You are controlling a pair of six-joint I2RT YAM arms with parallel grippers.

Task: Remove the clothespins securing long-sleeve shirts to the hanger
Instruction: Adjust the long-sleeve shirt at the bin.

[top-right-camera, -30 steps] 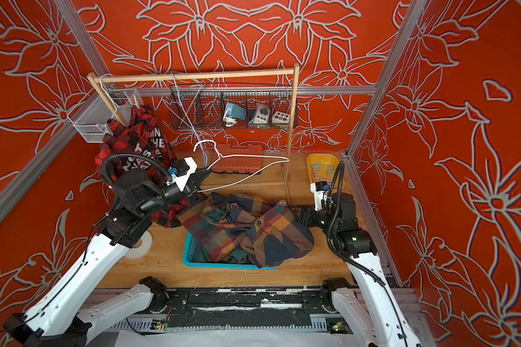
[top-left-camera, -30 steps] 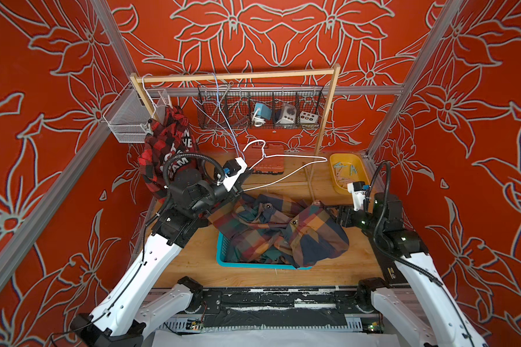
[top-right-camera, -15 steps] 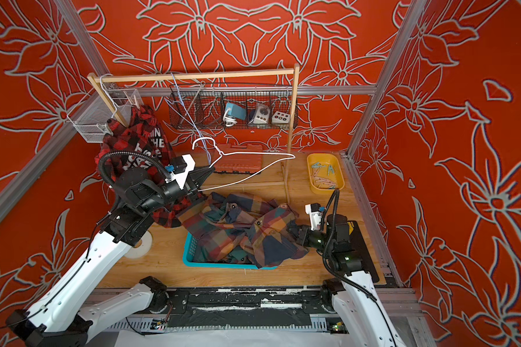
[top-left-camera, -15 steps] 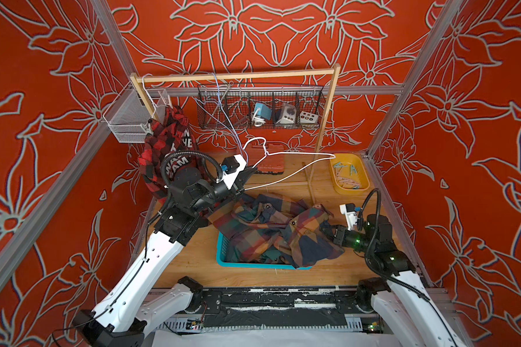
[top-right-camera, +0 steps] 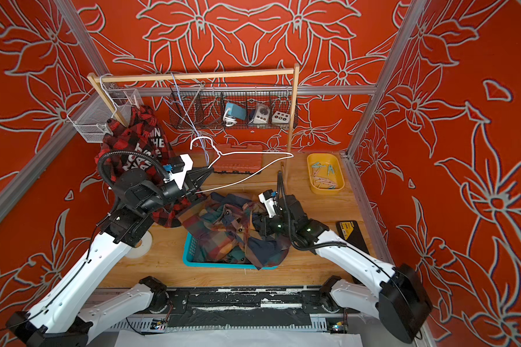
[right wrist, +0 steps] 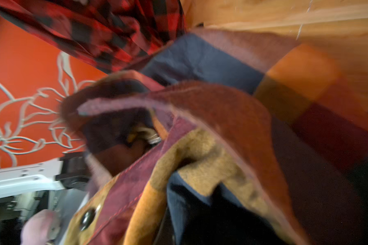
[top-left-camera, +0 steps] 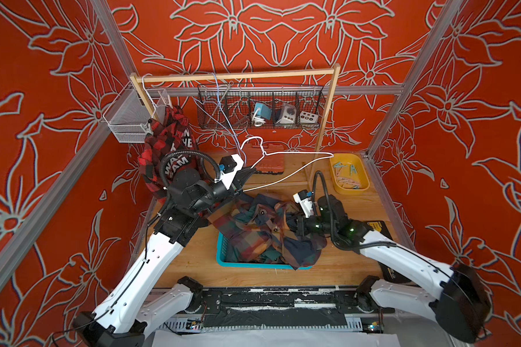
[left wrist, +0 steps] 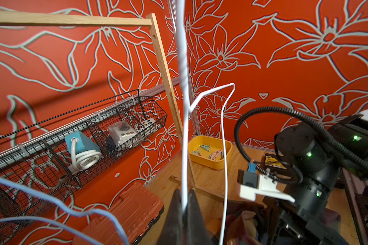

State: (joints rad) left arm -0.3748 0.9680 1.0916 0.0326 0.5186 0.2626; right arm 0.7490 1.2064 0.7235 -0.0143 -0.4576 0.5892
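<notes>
Wooden table — bearing teal basket, yellow tray, orange case, black box.

Red floral walls enclose a wooden tabletop.

White arm links, black joints, ribbed black cables, green LEDs, white wrist-camera mounts.

Ahead of me a wooden rail spans the back of the plank table. Behind it hangs a black wire basket holding a teal box with a coiled white cable and two white devices. An orange tool case lies below it. A yellow tray sits to my right, a teal basket at centre and a white mesh basket on the wall to my left.
</notes>
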